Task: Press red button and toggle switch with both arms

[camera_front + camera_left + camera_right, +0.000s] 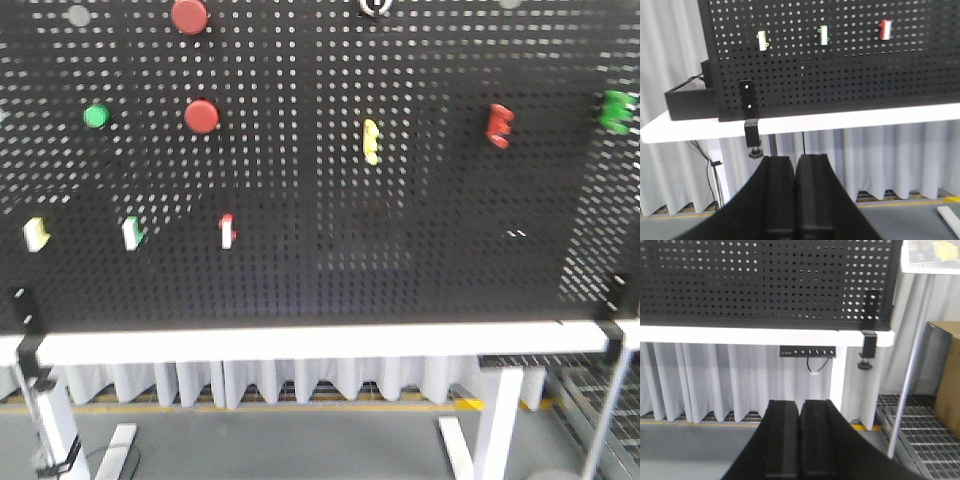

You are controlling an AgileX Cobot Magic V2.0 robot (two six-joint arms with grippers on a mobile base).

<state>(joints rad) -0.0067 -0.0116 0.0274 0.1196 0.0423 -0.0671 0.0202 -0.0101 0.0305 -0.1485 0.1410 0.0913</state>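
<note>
I saw the left gripper with its two black fingers pressed flat together, seam to seam, nothing caught between them and nothing touching them. It pointed roughly level at the curtained space under the white table, just right of the black clamp at the board's left corner, and it stood well back from the black pegboard. The right gripper was the same: fingers closed on each other, empty, aimed below the table's edge and left of the white table leg, near the right corner clamp. The task's pieces sat on the left half of the pegboard. The lower red button was beside a green button, and the upper red button was above it at the top edge. Below them ran a row of a yellow toggle switch, a green toggle switch and a red toggle switch. Both claws were well apart from all of these. Further right hung a yellow fitting, a red fitting and a green fitting, too blurred for me to name.
</note>
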